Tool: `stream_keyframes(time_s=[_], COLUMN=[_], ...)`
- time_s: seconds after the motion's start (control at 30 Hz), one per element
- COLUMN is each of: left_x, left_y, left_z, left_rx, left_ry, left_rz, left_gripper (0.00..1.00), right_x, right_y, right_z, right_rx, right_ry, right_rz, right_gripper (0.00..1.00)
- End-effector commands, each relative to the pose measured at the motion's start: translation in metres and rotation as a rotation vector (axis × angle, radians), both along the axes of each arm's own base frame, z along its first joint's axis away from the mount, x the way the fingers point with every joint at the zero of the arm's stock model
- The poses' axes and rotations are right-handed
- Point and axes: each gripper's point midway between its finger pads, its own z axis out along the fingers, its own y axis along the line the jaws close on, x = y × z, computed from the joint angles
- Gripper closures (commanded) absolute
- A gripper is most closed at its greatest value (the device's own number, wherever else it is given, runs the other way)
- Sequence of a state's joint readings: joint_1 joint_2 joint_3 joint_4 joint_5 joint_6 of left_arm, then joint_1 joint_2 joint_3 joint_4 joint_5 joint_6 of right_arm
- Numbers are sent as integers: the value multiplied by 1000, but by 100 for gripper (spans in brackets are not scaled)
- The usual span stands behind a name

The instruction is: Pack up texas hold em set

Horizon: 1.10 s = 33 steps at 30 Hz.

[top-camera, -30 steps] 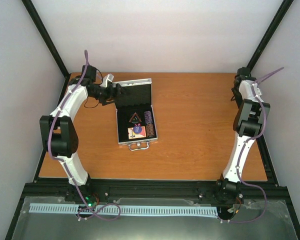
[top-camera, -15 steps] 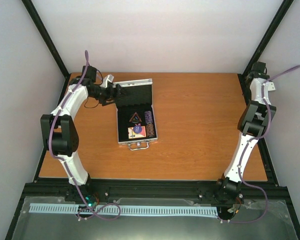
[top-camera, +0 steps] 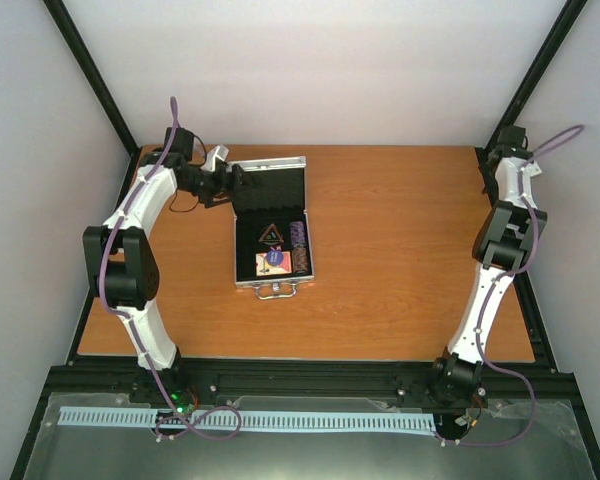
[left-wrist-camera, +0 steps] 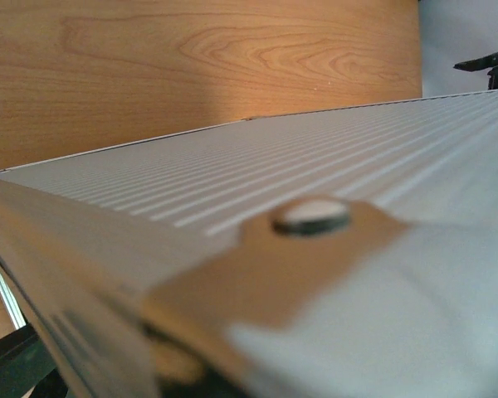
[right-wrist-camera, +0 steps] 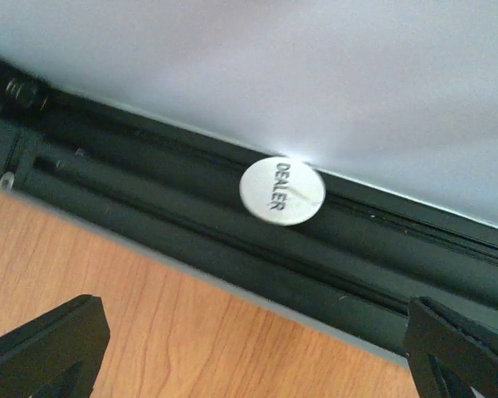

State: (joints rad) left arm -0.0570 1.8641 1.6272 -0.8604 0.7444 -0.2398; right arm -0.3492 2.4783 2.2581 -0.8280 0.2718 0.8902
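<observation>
Hovering at the far right corner of the table (top-camera: 410,250), the right gripper (right-wrist-camera: 253,332) has its jaws spread wide. One dark finger (right-wrist-camera: 50,344) shows at each lower corner of its wrist view, and nothing lies between them. Just ahead is the dealer disc (right-wrist-camera: 282,191), a flat white round printed "DEALER" in black. It rests off the wood on the black metal rail (right-wrist-camera: 149,207), below the pale wall. That stray spot is probably why the arm is there: the disc belongs to the set and looks like the next pick. Thin and smooth on a grooved rail, it may be awkward to pinch.

The case (top-camera: 236,255) sits on the left half of the table, well apart from the disc, with its base flat and its lid (left-wrist-camera: 315,149) raised. Its black foam holds dark chips (top-camera: 299,238), a black triangle (top-camera: 271,235), a blue disc (top-camera: 276,257) and a pink-orange card box (top-camera: 263,268).

The left gripper (top-camera: 238,183) is at the lid's left edge. Its wrist view is filled with ribbed silver aluminium, a smooth corner plate (left-wrist-camera: 315,257) and a domed rivet (left-wrist-camera: 310,215). Its jaws appear spread, though whether they touch the lid cannot be told. It is likely there to prop the lid up for loading.
</observation>
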Motion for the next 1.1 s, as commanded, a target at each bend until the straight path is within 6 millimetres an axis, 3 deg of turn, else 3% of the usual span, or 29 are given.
stream_keyframes(time_s=[0.0,0.1,0.27,0.37,0.47,0.53,0.67,0.87,1.07], left_x=[15,16,14,8,0,-6,-19,-35,-46], left_y=[-5,-5,-4,-4,-3,-3,-3,-3,-4], left_z=[29,38,49,50,49,50,53,53,66], left_rx=[-26,-27,-27,-23,-22,-24,-26,-40,-57], left_ry=[-101,-118,-140,-144,-148,-150,-163,-168,-202], left_rz=[-17,-16,-13,-10,-10,-11,-18,-14,-21], left_gripper=[0,0,0,0,0,0,0,0,0], right_x=[22,31,33,19,-8,-27,-59,-90,-121], right_y=[45,104,237,315,372,393,412,421,455], right_z=[58,69,74,68,62,63,68,78,91], right_rx=[-121,-132,-195,-146,-52,-21,14,19,58], right_ry=[-13,3,52,43,0,-28,-48,-35,-38], right_rz=[287,510,923,1143,1289,1340,1399,1455,1574], right_gripper=[0,0,0,0,0,0,0,0,0])
